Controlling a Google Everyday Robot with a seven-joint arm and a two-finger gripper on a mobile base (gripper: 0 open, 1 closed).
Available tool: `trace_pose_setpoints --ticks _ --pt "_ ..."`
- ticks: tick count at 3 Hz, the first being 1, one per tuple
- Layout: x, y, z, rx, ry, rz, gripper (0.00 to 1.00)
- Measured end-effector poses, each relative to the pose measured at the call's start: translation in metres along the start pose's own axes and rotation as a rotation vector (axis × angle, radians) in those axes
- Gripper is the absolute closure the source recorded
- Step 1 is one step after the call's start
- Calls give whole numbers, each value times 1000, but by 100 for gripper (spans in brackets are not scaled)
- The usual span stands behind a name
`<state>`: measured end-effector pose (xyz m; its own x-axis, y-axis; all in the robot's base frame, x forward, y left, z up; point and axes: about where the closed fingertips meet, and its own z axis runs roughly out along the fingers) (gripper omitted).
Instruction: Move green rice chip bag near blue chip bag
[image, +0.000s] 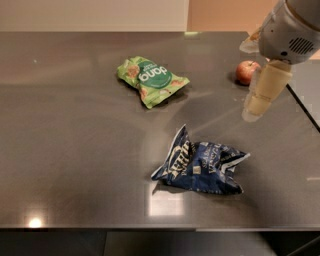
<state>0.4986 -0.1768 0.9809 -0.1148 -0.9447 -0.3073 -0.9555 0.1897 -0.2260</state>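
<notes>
The green rice chip bag (152, 80) lies flat on the dark table (75, 150), at the back centre, logo side up. The blue chip bag (202, 162) lies crumpled nearer the front, to the right of centre, well apart from the green bag. My gripper (256, 106) hangs above the table at the right, pointing down. It is right of both bags, holds nothing and touches neither bag.
A red apple (246, 72) sits at the back right, just left of my gripper and partly behind it. The table's right edge (302, 107) runs close beside the arm. The front edge is near the bottom of the view.
</notes>
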Motion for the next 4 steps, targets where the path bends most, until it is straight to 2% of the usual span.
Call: trace_pose_setpoints --ticks 2,3,4 --pt "-81 -61 38 -35 -145 -50 0" --pt "-116 -86 65 -42 -176 -37 0" --pt "-142 -105 94 -25 -172 -1 0"
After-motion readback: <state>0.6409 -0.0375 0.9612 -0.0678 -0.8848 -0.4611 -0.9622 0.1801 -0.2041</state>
